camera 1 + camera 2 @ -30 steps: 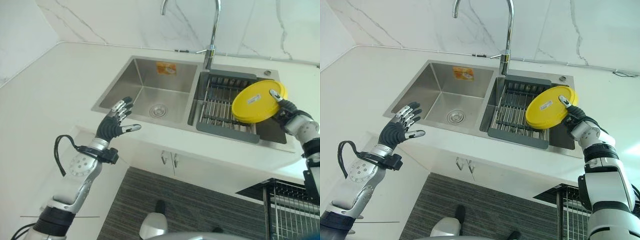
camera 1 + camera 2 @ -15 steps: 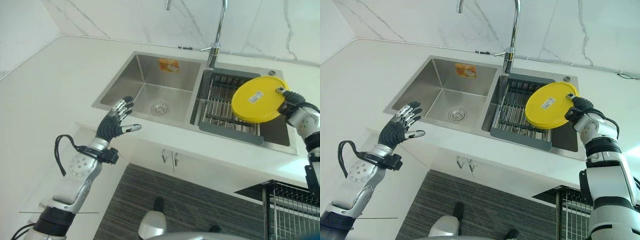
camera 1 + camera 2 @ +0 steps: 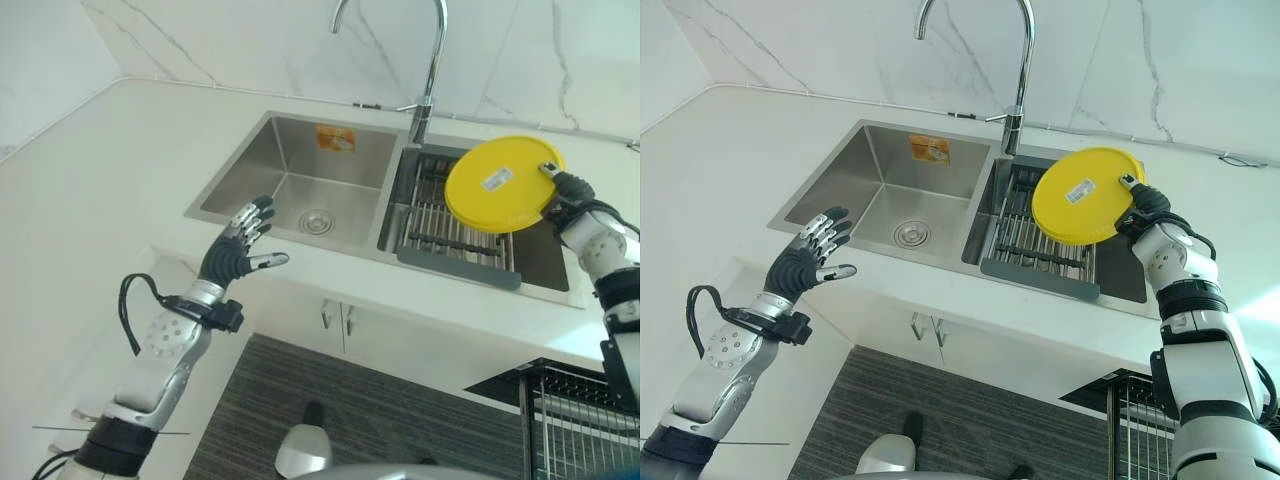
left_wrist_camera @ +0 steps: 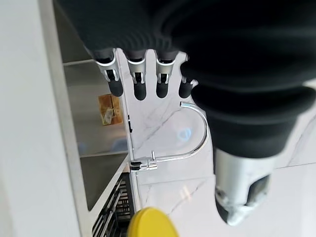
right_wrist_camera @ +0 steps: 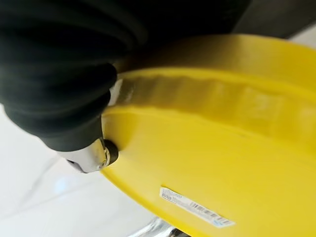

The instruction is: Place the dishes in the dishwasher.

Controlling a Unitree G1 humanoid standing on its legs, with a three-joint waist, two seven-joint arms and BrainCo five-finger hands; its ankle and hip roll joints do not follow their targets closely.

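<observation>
A round yellow plate [image 3: 496, 184] hangs tilted above the sink's right basin, its underside with a white sticker turned toward me. My right hand [image 3: 567, 192] is shut on the plate's right rim; in the right wrist view its thumb [image 5: 94, 154] presses on the yellow plate [image 5: 207, 168]. Over the counter's front edge, in front of the sink's left basin, my left hand [image 3: 236, 246] is raised with fingers straight and open, holding nothing. The left wrist view looks past its fingers [image 4: 139, 79] to the tap and a bit of the plate [image 4: 149, 223].
A steel double sink [image 3: 300, 180] is set in the white counter, its left basin bare. A dark dish rack [image 3: 440, 222] sits in the right basin. A tall curved tap [image 3: 430, 60] stands behind. A wire dishwasher basket [image 3: 575, 420] shows at lower right, below the counter.
My right hand has lifted the yellow plate up and a little to the left over the rack. The left hand has stayed nearly still, and the camera has shifted a bit.
</observation>
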